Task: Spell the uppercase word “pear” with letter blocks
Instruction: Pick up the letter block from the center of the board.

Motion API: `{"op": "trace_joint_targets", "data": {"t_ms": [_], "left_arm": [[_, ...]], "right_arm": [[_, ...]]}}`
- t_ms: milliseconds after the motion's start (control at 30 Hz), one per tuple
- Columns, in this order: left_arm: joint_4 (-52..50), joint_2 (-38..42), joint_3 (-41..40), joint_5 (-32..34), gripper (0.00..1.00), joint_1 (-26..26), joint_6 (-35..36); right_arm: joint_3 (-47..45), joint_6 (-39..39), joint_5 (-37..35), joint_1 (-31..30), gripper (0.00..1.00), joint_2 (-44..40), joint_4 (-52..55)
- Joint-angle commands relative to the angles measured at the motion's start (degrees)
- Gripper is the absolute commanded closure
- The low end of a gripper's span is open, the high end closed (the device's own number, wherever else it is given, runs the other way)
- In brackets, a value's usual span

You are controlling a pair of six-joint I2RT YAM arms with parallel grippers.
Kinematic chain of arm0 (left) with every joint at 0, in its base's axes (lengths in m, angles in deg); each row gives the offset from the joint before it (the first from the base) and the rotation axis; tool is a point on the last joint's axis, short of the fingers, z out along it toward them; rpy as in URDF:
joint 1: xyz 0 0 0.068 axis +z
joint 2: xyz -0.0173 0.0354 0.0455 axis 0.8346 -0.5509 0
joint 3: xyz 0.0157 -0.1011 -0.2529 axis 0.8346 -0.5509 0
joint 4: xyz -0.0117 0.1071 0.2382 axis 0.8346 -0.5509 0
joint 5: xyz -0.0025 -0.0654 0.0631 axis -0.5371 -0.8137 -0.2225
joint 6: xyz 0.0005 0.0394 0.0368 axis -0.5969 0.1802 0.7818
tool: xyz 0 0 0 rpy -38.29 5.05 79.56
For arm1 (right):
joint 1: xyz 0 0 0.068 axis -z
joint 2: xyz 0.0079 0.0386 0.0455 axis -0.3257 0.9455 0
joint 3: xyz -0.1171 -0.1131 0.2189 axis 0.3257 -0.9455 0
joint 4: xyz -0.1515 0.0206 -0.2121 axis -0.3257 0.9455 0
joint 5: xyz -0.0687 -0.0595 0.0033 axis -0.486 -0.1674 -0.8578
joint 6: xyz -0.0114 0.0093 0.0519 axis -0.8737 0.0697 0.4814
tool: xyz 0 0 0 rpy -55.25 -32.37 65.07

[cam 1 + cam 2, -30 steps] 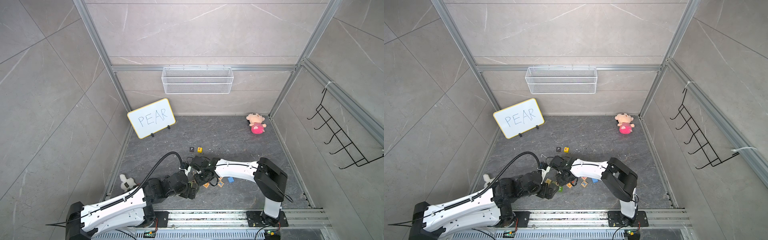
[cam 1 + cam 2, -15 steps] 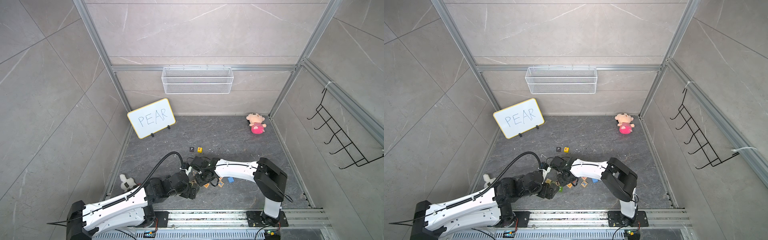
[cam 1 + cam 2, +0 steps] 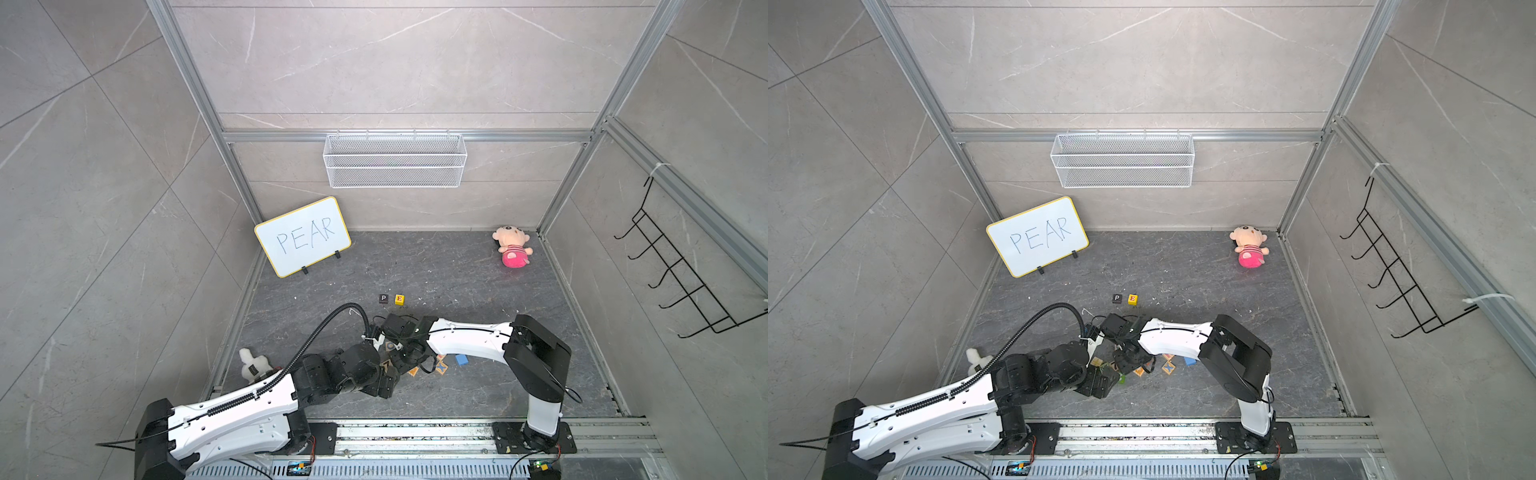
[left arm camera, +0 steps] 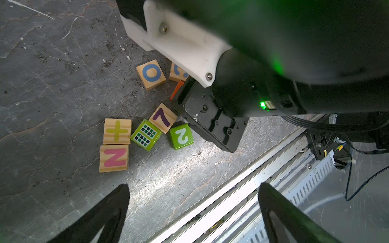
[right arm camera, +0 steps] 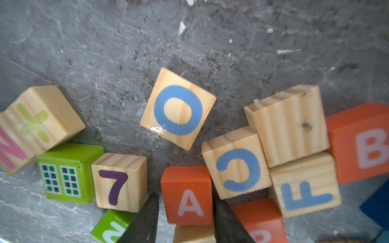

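Note:
The black P block (image 3: 383, 298) and the yellow E block (image 3: 399, 299) stand side by side on the floor in both top views, beyond the arms. In the right wrist view, the orange-red A block (image 5: 187, 195) lies in the block pile. My right gripper (image 5: 185, 195) is open, with one finger on each side of it; a thin strip of floor shows at one finger. Another orange-red block (image 5: 261, 221) next to it shows only part of a white letter. My left gripper (image 4: 193, 186) is wide open and empty, over the floor edge by the rail.
Packed round the A are pale wooden blocks O (image 5: 177, 108), C (image 5: 237, 168), F (image 5: 305, 191) and 7 (image 5: 117, 183), an orange B (image 5: 362, 145) and green blocks (image 5: 67, 172). A whiteboard reading PEAR (image 3: 303, 237), a plush doll (image 3: 512, 251) and a white toy (image 3: 251, 363) stand around.
Both arms stay over the block pile in almost the same place. The left arm has shifted only slightly.

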Motion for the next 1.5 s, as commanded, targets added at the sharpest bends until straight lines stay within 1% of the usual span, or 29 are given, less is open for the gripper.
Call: {"op": "trace_joint_targets", "data": {"t_ms": [0, 133, 333, 467, 500, 667, 867, 933, 1033, 1200, 1400, 1467], "left_arm": [[1.95, -0.66, 2.58, 0.47, 0.02, -0.13, 1.77], [2.24, -1.14, 2.50, 0.25, 0.02, -0.13, 1.69], [2.50, -1.13, 1.97, 0.12, 0.02, -0.19, 1.76], [2.61, -0.85, 1.71, 0.44, 0.02, -0.20, 1.96], [2.62, -0.80, 1.56, 0.63, 0.02, -0.16, 1.97], [3.61, -0.10, 0.84, 0.91, 0.02, -0.20, 1.80], [5.73, 2.94, -0.31, 3.20, 0.02, -0.15, 3.10], [5.92, 3.90, -0.21, 4.03, 0.02, -0.20, 4.30], [4.40, 5.10, 0.43, 7.78, 0.02, -0.13, 5.28], [4.15, 6.70, 1.41, 13.53, 0.00, -0.04, 8.88], [6.36, 7.83, 2.16, 18.40, 0.00, 1.29, 15.62], [9.24, 8.19, 1.95, 17.47, 0.00, 3.54, 19.23]], "right_arm": [[0.66, -0.84, 0.44, -0.47, 0.55, 2.02, -0.37], [0.83, -1.05, 0.56, -0.48, 0.57, 1.94, -0.47], [1.00, -1.23, 0.56, -0.48, 0.65, 1.53, -0.18], [0.94, -1.23, 0.56, -0.48, 0.66, 0.97, -0.51], [1.15, -1.36, 0.72, -0.47, 0.68, 0.82, -0.51], [1.48, -1.24, 1.03, -0.48, 0.68, -1.18, -0.49], [2.35, -1.41, 1.90, -0.16, 0.67, -3.24, -0.41], [2.58, -0.94, 2.80, -0.13, 0.67, -4.32, -0.23], [2.51, -0.22, 3.28, 0.21, 0.67, -6.63, -0.60], [3.45, -0.20, 3.01, 1.81, 0.67, -9.53, 0.85], [3.55, 0.08, 4.77, 5.45, 0.67, -12.33, 0.04], [4.23, -0.06, 5.16, 6.76, 0.67, -12.79, -0.18]]}}
